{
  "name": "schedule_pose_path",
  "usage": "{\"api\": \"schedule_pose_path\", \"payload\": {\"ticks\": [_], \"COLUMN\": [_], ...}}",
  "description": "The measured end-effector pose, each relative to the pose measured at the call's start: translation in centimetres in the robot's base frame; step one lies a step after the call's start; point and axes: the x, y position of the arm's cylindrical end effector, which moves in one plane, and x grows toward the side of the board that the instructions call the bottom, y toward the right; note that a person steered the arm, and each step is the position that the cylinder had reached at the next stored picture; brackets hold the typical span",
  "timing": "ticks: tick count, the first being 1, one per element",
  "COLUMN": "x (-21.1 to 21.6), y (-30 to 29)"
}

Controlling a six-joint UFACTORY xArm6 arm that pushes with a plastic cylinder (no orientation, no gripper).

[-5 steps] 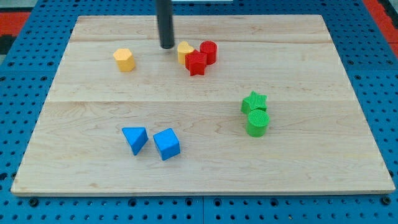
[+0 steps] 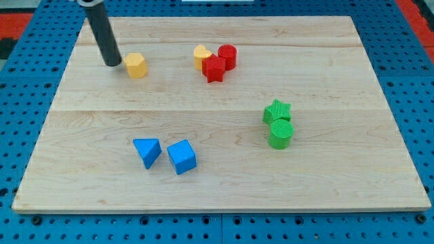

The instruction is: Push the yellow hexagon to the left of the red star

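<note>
**Tip just left of the yellow hexagon**

My tip (image 2: pixel 112 63), a bare rod end holding nothing, rests on the wooden board (image 2: pixel 339 183). The yellow hexagon (image 2: pixel 136 66) sits just to its right, whether touching is unclear. Farther right, the red star (image 2: pixel 214 68) touches a yellow heart (image 2: pixel 201 55) and a red cylinder (image 2: pixel 228 56).
</note>
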Motion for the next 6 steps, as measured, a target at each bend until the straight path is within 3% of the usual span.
{"api": "schedule_pose_path", "payload": {"ticks": [2, 5, 6], "x": [0.1, 4.1, 4.1], "y": [8.2, 9.0, 12.4]}}
